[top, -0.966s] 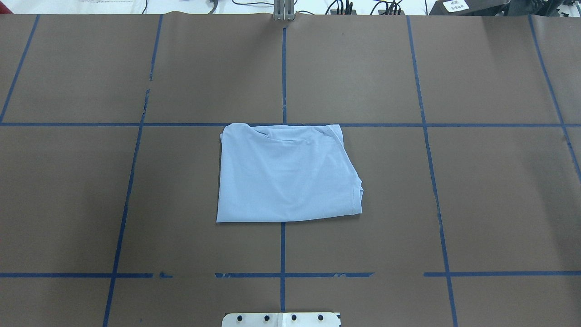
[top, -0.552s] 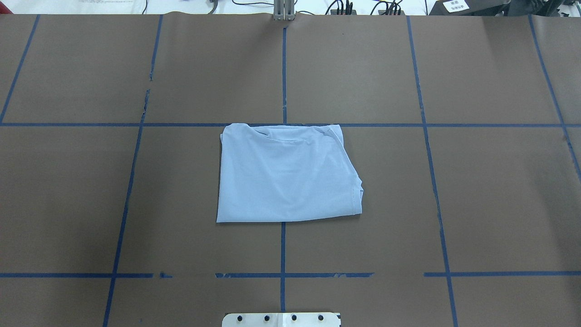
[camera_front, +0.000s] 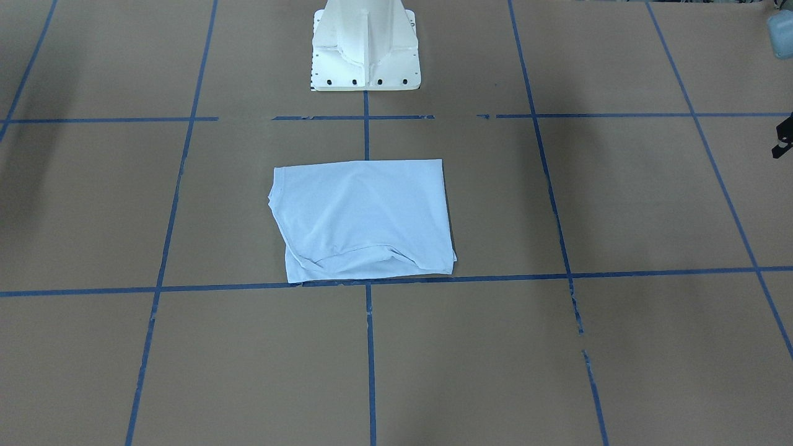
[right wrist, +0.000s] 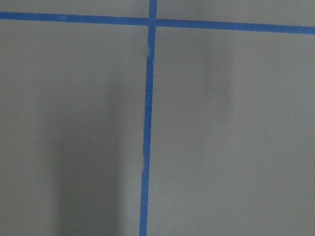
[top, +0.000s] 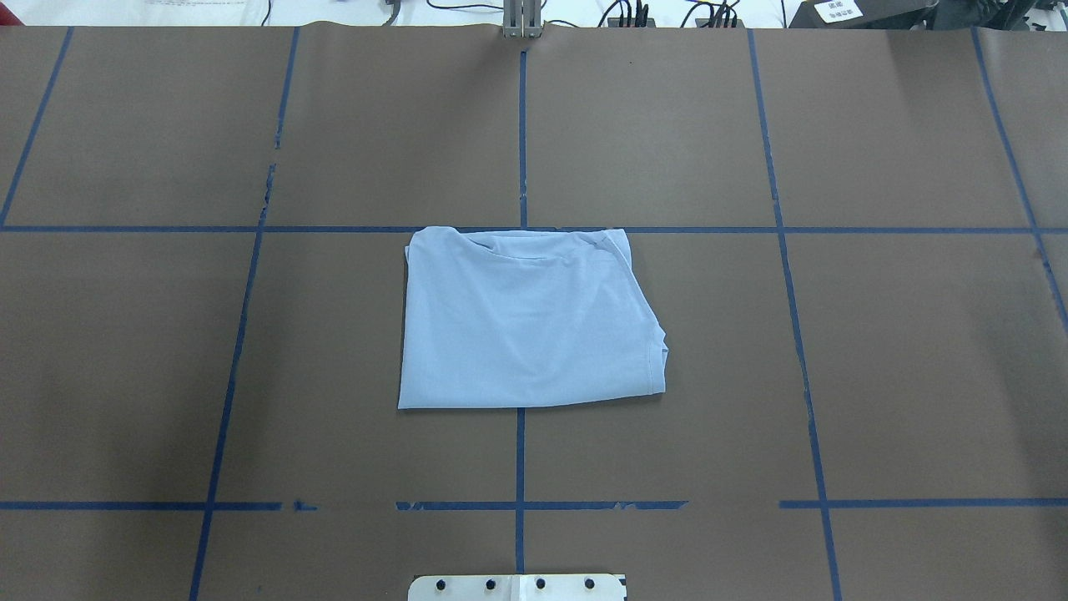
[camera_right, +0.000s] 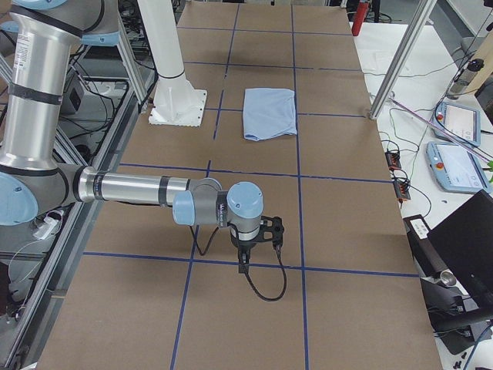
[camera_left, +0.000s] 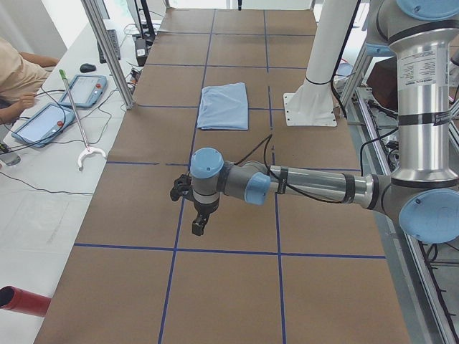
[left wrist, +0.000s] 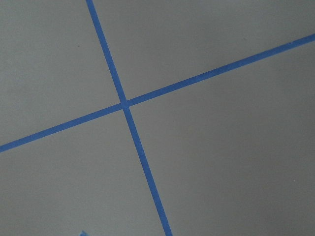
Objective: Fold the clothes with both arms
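In the left-side view, the silver-grey tubular left arm reaches in from the right edge across the lower middle of the frame. Its black left gripper points down above the brown paper-covered table, well apart from the shirt; whether its jaws are released or clenched cannot be told. In the right-side view, the silver-grey right arm comes in from the left edge. Its black right gripper hangs over a blue tape line in the lower middle, and its grip cannot be judged either. Both wrist views show only brown paper and crossing tape. Farther off, the light blue short-sleeved T-shirt lies folded into a rough rectangle at the centre of the overhead view. Its far edge touches a horizontal tape line and it straddles the middle vertical line. Beyond it in the front-facing view, at top centre, stands the white pedestal base.
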Robot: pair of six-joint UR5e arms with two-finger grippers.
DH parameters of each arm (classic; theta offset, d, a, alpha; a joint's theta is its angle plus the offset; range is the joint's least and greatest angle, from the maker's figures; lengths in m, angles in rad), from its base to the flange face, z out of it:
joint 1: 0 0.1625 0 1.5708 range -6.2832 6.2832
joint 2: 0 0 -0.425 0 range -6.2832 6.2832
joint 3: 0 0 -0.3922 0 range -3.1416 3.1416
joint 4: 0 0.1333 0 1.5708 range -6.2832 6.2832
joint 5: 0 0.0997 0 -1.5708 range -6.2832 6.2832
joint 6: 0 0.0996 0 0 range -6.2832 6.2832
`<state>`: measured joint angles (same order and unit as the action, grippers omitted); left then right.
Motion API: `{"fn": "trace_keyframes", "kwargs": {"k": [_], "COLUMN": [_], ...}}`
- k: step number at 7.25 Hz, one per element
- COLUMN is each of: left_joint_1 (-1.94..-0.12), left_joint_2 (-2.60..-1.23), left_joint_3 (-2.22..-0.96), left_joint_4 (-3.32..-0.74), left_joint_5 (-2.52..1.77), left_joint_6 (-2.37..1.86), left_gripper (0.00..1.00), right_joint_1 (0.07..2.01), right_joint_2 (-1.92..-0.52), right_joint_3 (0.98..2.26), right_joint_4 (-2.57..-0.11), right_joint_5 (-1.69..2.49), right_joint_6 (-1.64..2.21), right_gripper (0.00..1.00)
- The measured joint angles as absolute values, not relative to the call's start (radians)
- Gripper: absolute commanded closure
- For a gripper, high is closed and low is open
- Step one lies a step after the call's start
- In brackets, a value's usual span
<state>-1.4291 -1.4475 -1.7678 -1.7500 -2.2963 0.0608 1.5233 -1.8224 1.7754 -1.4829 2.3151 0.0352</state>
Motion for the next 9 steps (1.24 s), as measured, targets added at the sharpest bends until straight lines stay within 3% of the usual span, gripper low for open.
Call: {"fn": "trace_keyframes", "kwargs": {"k": [9], "left_joint_1": [-1.578], "left_joint_2": [-1.392], "left_joint_3": [-1.768], "left_joint_4": [-1.583], "left_joint_5": [-2.369], "left_joint_6": [0.194], "left_gripper": [0.0], "right_joint_1": [1.523], "right_joint_2": [-1.82], "right_joint_3": [1.78], "right_joint_4": [-1.487], "right_joint_5": [2.31], "right_joint_6": [0.042], "right_gripper": [0.0]}}
